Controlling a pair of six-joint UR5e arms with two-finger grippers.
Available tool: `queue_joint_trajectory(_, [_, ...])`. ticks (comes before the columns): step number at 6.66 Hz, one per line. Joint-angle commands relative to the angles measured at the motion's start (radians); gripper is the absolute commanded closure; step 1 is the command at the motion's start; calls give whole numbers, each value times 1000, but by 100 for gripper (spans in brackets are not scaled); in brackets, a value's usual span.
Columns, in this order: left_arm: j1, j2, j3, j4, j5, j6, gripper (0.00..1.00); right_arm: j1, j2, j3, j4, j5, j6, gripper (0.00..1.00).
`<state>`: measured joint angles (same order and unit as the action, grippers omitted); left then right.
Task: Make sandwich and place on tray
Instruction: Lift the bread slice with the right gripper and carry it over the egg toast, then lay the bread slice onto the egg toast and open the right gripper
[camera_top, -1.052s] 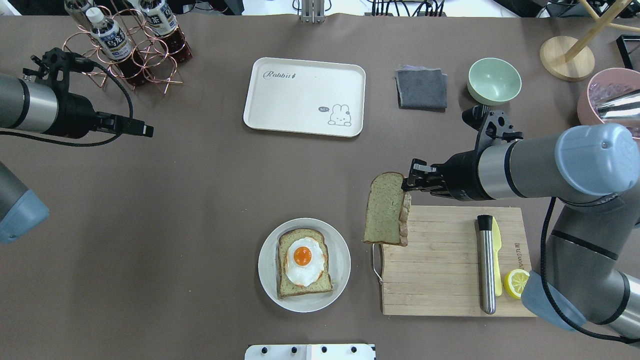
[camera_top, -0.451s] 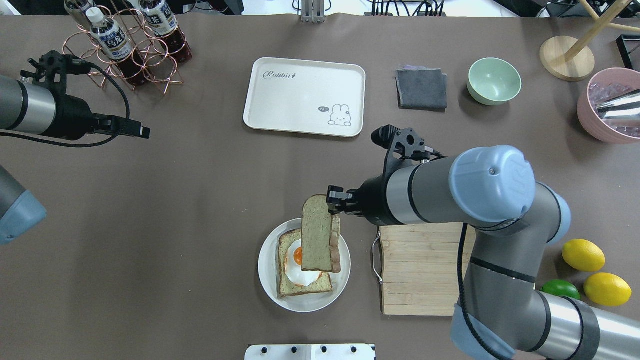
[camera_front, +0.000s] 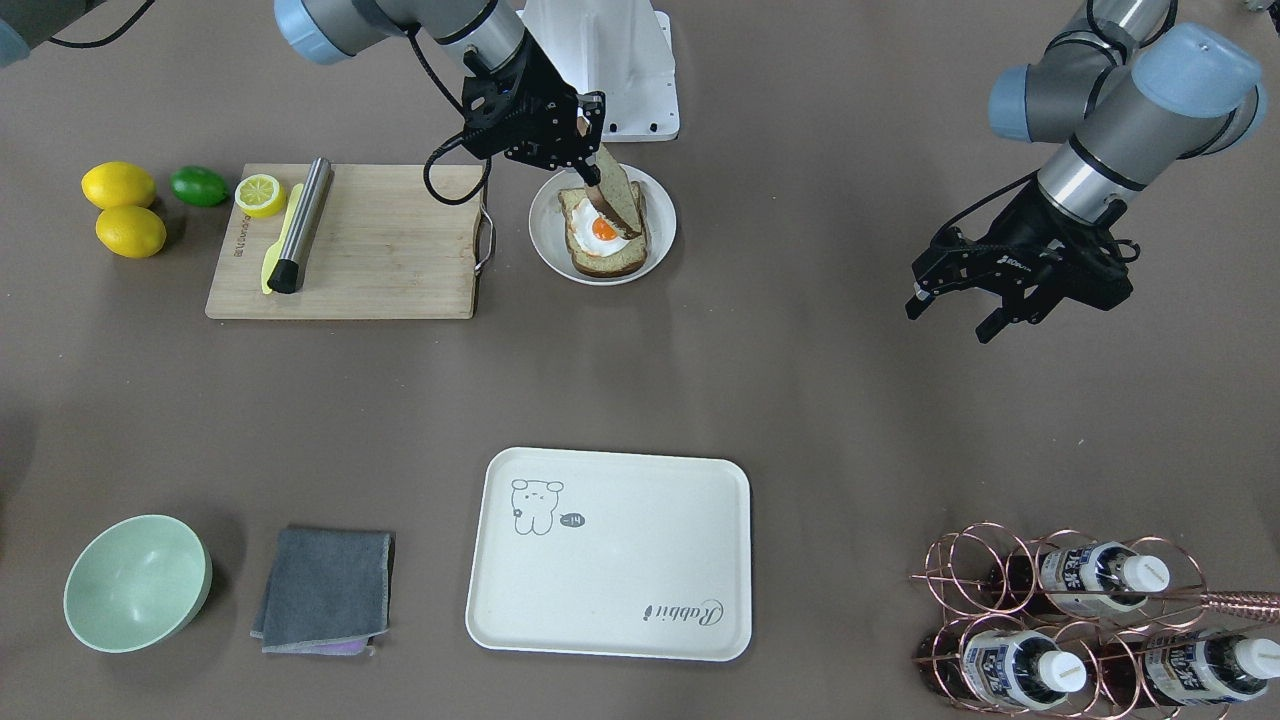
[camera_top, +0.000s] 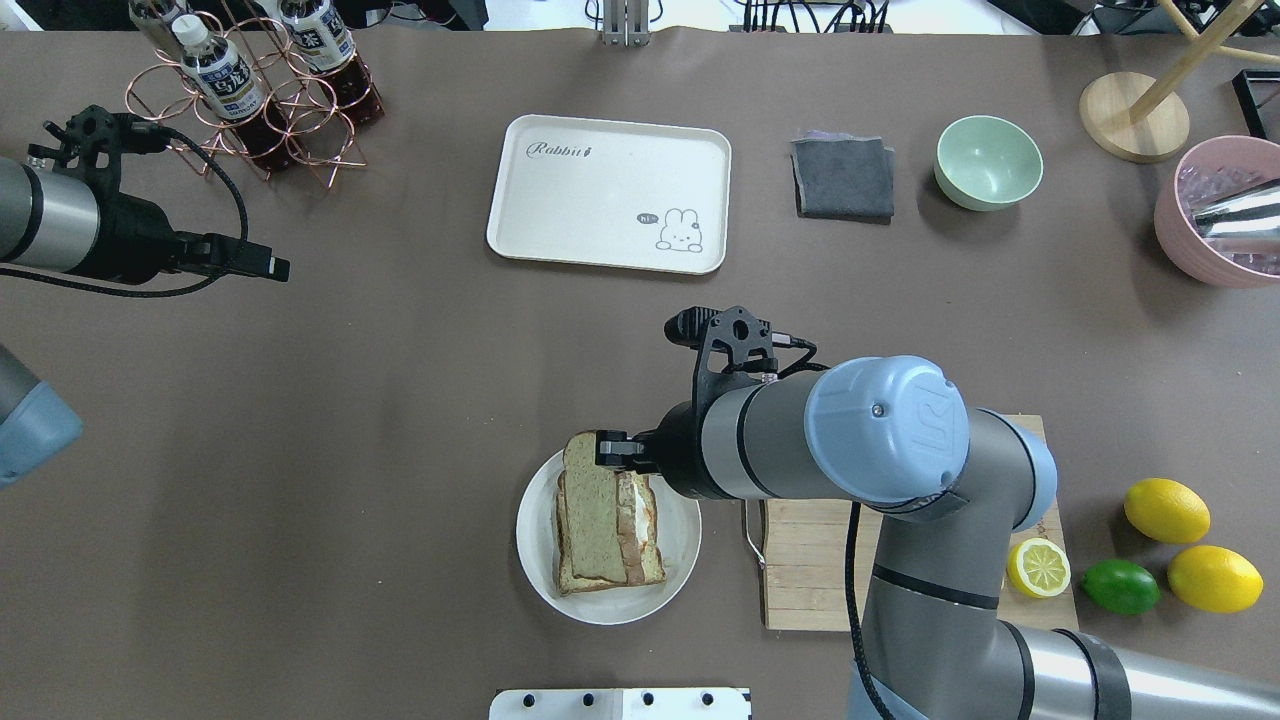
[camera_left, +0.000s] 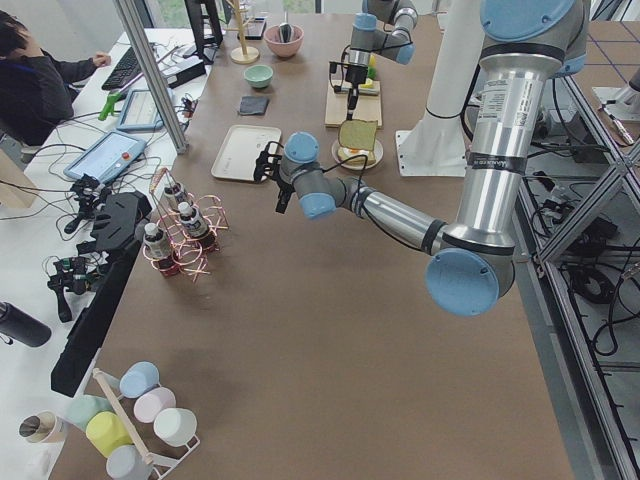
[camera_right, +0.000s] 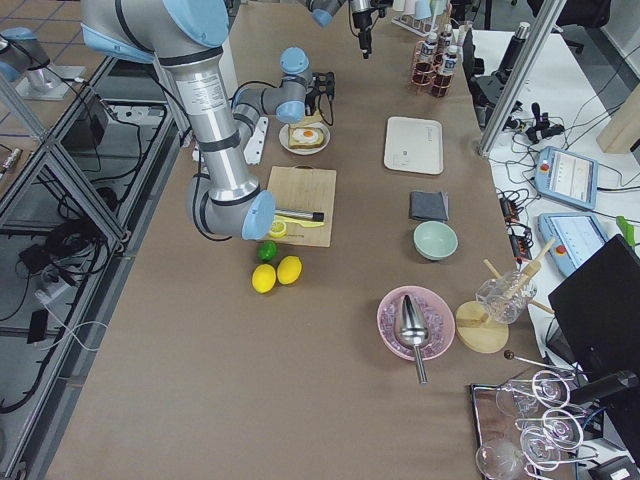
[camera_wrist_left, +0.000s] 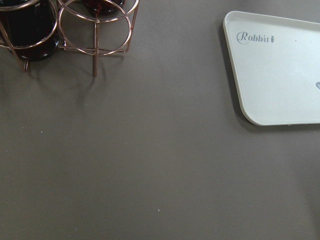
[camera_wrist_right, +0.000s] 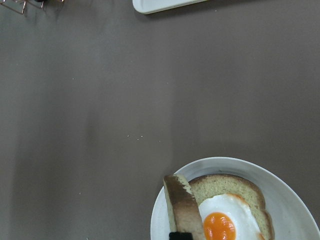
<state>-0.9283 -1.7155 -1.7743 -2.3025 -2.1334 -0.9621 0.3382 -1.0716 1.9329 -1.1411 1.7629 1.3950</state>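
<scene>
Holding bread slice (camera_front: 617, 195) over plate (camera_top: 535, 570) (cutting board (camera_top: 800, 570) beside), tray (camera_top: 600, 190) apart

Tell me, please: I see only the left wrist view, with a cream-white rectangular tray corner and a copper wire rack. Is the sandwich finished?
Observer: Not yet. The right gripper holds the top brown-crusted wholegrain bread slice tilted over the fried egg.
Operator: What lies under the egg?
Observer: The lower bread slice, on a round white plate beside the wooden cutting board.
Operator: And the left gripper?
Observer: It is open, holds nothing, far from the plate.
</scene>
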Motion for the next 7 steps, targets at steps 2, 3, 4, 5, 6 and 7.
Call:
queue_joint_trajectory(2, [0, -1, 0, -2, 0, -27, 2, -44, 1, -6, 3, -33, -21, 100])
queue_joint_trajectory(3, [0, -1, -2, -2, 0, -27, 2, -45, 2, -6, 3, -34, -21, 100])
queue_joint_trajectory(4, [0, -1, -1, -2, 0, -27, 2, -50, 5, -6, 3, -49, -19, 100])
queue_joint_trajectory(5, [0, -3, -2, -2, 0, -27, 2, -51, -2, -11, 3, -54, -21, 100])
queue_joint_trajectory(6, [0, -1, -2, -2, 0, -27, 2, -51, -1, -40, 6, -68, -22, 100])
queue_joint_trajectory(7, [0, -1, -2, -2, 0, -27, 2, -53, -1, -58, 7, -86, -25, 100])
